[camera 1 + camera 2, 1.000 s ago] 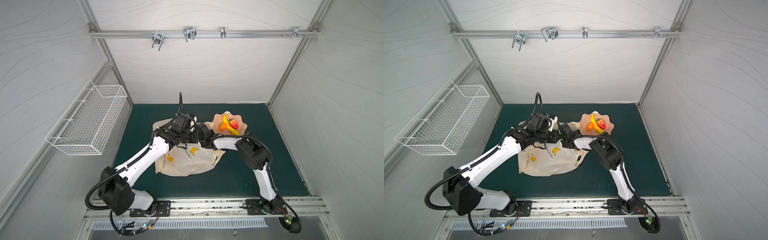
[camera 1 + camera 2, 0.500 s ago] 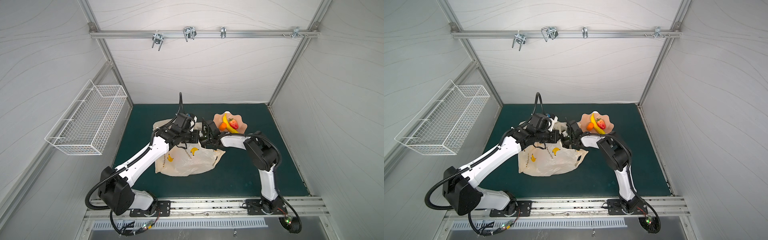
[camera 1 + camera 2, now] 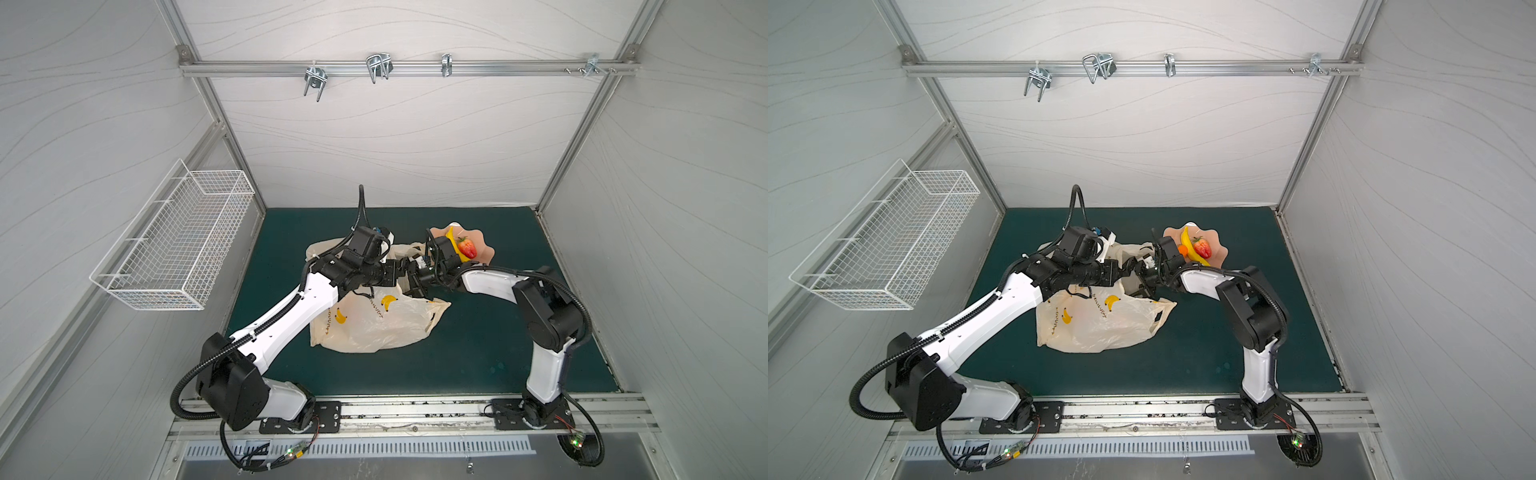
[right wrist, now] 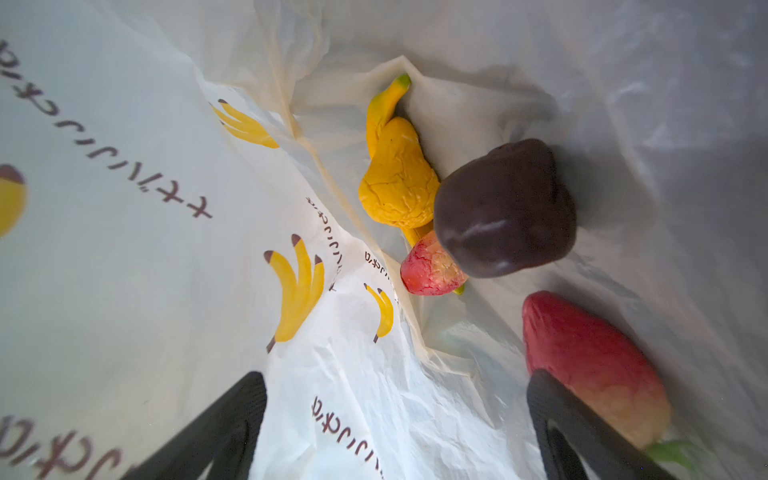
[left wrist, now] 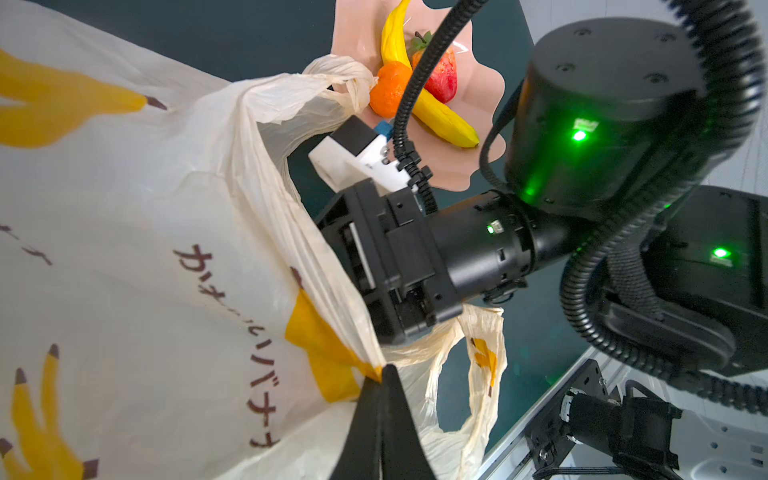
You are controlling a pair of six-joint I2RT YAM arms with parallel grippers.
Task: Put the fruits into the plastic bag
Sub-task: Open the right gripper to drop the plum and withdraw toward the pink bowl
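Green mat [image 3: 478,353], left gripper [image 5: 384,372] pinching plastic bag [image 5: 145,249]; right gripper [image 4: 397,380] splayed

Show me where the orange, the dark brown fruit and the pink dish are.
orange [image 5: 390,94], left wrist view, middle of its peel.
dark brown fruit [image 4: 505,208], right wrist view, its glossy upper side.
pink dish [image 5: 478,95], left wrist view, bare surface near its scalloped rim.

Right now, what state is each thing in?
plastic bag, lying down, mouth held open
left gripper, shut on the bag's rim
right gripper, fingers open, inside the bag
brown fruit, yellow fruit, two red fruits, in the bag
banana, orange, strawberry, on the pink dish
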